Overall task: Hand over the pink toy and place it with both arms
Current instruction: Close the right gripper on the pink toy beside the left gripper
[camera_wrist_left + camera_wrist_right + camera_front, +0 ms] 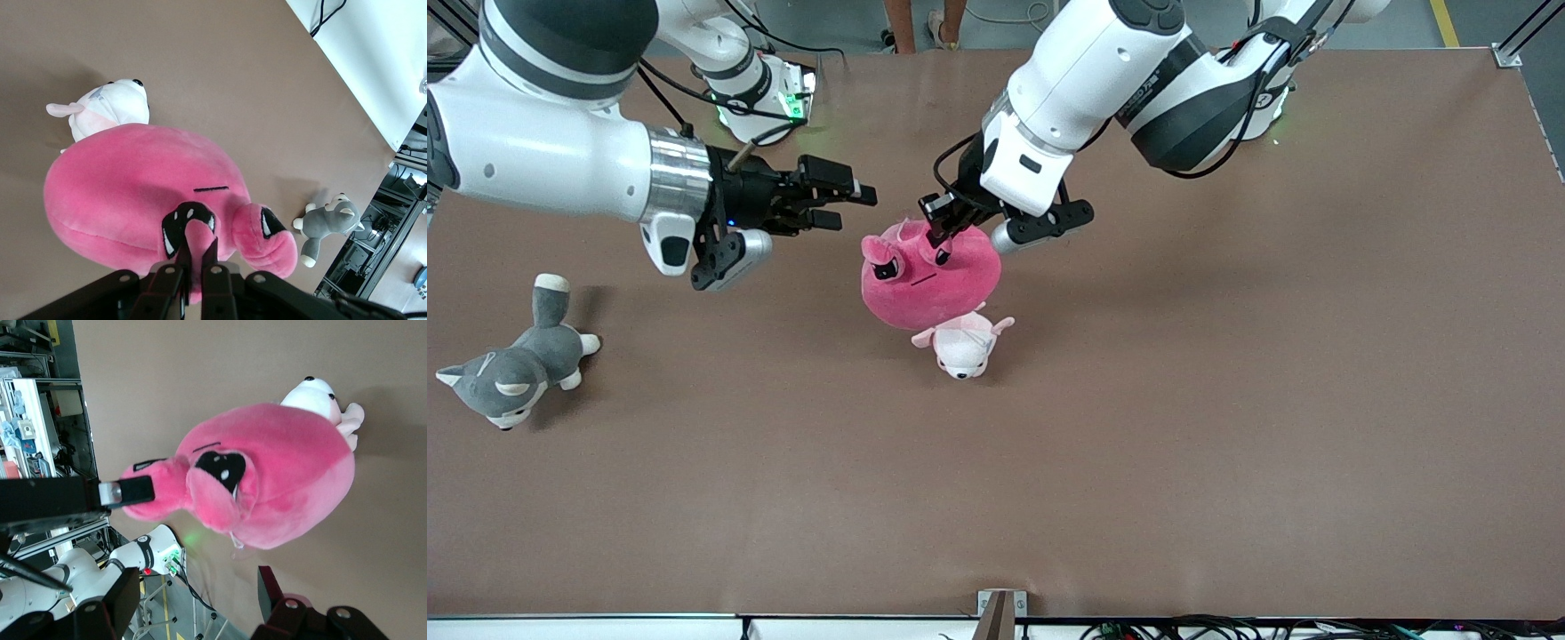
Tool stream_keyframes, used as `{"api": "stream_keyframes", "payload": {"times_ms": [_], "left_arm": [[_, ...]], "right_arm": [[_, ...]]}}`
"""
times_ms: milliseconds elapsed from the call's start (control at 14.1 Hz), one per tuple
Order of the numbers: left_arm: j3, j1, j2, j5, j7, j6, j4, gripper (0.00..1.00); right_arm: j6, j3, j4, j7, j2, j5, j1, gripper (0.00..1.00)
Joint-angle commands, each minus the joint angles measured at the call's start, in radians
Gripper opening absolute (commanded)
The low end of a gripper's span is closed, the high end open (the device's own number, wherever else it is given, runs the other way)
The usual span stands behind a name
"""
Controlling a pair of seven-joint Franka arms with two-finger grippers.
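The hot-pink blob toy (pixel 929 280) hangs in the air by one ear from my left gripper (pixel 941 233), which is shut on that ear. In the left wrist view the fingers (pixel 198 257) pinch the ear right at one of the toy's (pixel 133 180) black eyes. My right gripper (pixel 852 204) is open and empty, level with the toy and just beside it toward the right arm's end of the table. In the right wrist view its fingers (pixel 193 600) stand wide apart with the toy (pixel 280 473) ahead of them, not touching.
A small pale pink-and-white plush (pixel 965 347) lies on the brown table (pixel 1227 400) under the held toy; it also shows in both wrist views (pixel 107 107) (pixel 320 397). A grey-and-white plush dog (pixel 511 373) lies toward the right arm's end.
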Motion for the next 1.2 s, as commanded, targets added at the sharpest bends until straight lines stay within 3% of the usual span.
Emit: {"api": "stream_keyframes", "payload": {"times_ms": [0,354,1132], "left_arm": [[0.007,-0.019,0.010,-0.001,-0.019,0.001,0.032,0.00],[0.007,-0.023,0.015,0.004,-0.019,0.001,0.028,0.00],[0.007,-0.023,0.025,0.004,-0.019,0.001,0.028,0.00]], "right_arm": [[0.048,-0.010,-0.003,0.009,0.010,-0.005,0.040,0.79],[0.078,-0.010,-0.003,0.006,0.036,-0.065,0.044,0.78],[0.108,-0.010,-0.002,0.001,0.046,-0.065,0.061,0.68]]}}
